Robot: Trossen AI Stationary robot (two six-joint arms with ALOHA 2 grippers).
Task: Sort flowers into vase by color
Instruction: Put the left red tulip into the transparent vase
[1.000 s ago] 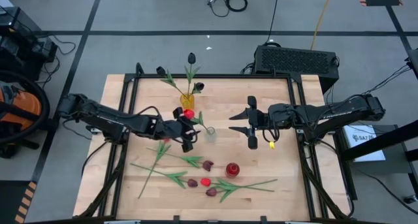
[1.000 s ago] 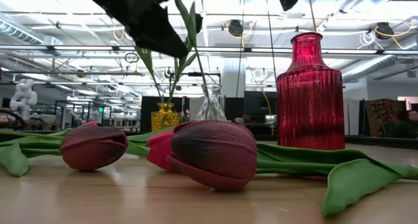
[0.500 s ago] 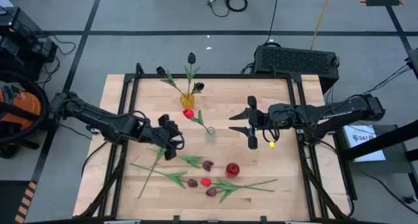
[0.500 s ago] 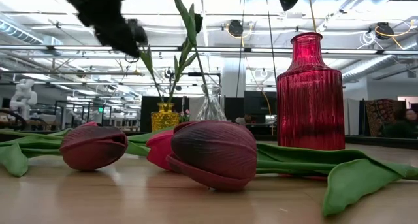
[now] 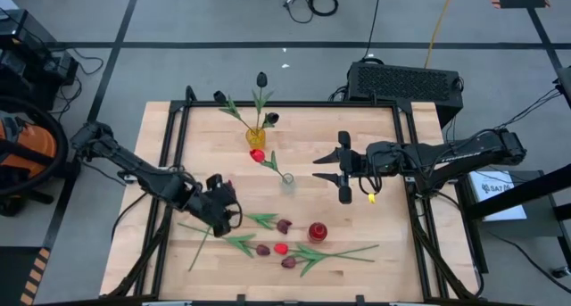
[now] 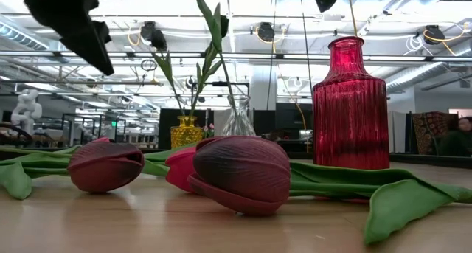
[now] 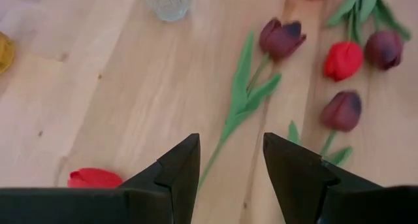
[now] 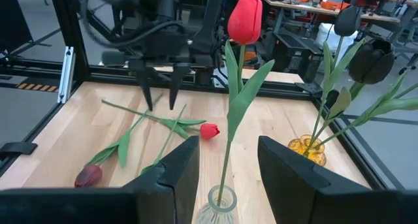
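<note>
Grey workshop flooring with taped lines surrounds the wooden table (image 5: 178,128), where 2 dark arms reach in from opposite sides. Left of centre, the left gripper (image 5: 223,219) hangs low over the near-left part of the table, its 2 fingers spread with nothing between them; the left wrist view shows a green stem (image 7: 225,136) lying on the wood beyond the gap, and a loose red tulip (image 7: 95,178) just beside one finger. The right gripper (image 5: 343,173) hovers right of centre, fingers likewise parted and empty, pointed toward the clear glass vase (image 5: 287,182) at mid-table, which holds 1 red tulip (image 8: 245,18) on an upright stem. A yellow vase (image 5: 256,137) stands toward the far edge with dark, near-black tulips (image 5: 261,78) fanning out of it. A ribbed red vase (image 6: 350,102) stands near the front edge, touching no flower as far as the low view allows. Most of the unsorted flowers (image 5: 285,248) lie flat in a loose row along the near side, between the left gripper and the red vase: maroon heads and at least 1 bright red head (image 5: 280,248), stems and long leaves crossing one another. From table level, 2 maroon heads (image 6: 240,172) fill the foreground.
</note>
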